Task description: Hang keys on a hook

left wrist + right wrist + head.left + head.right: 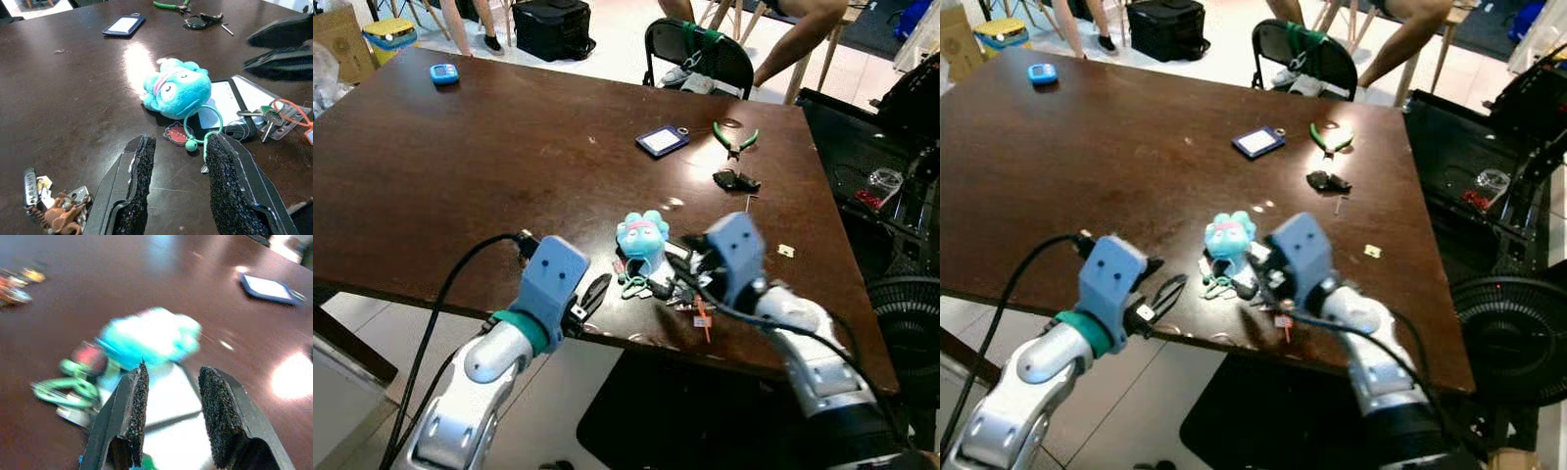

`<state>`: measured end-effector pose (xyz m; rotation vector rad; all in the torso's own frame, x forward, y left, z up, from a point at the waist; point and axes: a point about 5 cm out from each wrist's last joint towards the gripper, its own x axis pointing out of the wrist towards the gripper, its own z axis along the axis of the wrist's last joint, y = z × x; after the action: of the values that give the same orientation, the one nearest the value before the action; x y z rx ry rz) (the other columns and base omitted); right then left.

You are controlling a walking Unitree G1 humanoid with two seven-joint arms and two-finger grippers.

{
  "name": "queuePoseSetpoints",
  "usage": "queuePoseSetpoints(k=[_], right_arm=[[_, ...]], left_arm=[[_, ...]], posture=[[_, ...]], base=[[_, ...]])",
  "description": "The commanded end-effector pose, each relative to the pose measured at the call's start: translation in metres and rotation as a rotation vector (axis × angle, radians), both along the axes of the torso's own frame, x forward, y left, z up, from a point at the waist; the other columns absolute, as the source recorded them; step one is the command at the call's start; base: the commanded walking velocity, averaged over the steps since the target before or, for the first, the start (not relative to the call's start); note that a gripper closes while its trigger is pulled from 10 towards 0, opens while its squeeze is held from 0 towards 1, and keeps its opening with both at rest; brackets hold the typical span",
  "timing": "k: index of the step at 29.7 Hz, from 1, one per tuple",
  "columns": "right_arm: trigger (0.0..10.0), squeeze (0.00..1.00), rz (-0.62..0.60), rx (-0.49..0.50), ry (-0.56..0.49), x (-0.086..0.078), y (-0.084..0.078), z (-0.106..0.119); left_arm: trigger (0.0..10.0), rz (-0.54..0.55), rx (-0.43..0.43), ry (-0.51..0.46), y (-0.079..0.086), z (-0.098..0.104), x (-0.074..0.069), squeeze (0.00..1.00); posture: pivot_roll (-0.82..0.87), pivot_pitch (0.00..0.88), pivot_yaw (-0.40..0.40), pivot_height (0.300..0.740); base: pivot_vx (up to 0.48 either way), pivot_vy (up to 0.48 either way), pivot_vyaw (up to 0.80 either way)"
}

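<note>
Two spread pincers, left pincer (178,186) and right pincer (171,416), are held low beside the keys (266,117). One pincer should be lowered squarely over the green ring (205,122) before being pressed together.

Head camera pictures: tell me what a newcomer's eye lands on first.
A bright turquoise plush toy with keys beside it lies near the front edge of the dark brown table. The left gripper and right gripper flank it, jaws open and empty. Farther back lie a blue card holder and green pliers.
</note>
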<state>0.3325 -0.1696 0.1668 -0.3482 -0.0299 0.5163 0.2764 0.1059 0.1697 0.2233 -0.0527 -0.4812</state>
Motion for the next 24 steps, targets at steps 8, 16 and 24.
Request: queuePoseSetpoints(k=[8,16,24], right_arm=[[10.0,0.00,-0.085,-0.071,0.116,0.003,-0.021,-0.020],[10.0,0.00,0.080,-0.108,0.189,0.000,-0.006,-0.029],[10.0,0.00,0.105,-0.135,0.176,-0.014,-0.018,-0.021]], left_arm=[[10.0,0.012,0.001,0.033,0.001,-0.008,0.002,0.00],[10.0,0.031,-0.016,0.033,0.003,-0.009,0.002,0.00],[10.0,0.034,-0.023,0.038,0.004,-0.010,0.001,0.00]], posture=[[-0.07,0.107,0.069,0.740],[-0.06,0.102,0.056,0.740],[-0.09,0.106,0.060,0.740]], base=[[0.000,0.000,0.00],[0.000,0.000,0.00],[0.000,0.000,0.00]])
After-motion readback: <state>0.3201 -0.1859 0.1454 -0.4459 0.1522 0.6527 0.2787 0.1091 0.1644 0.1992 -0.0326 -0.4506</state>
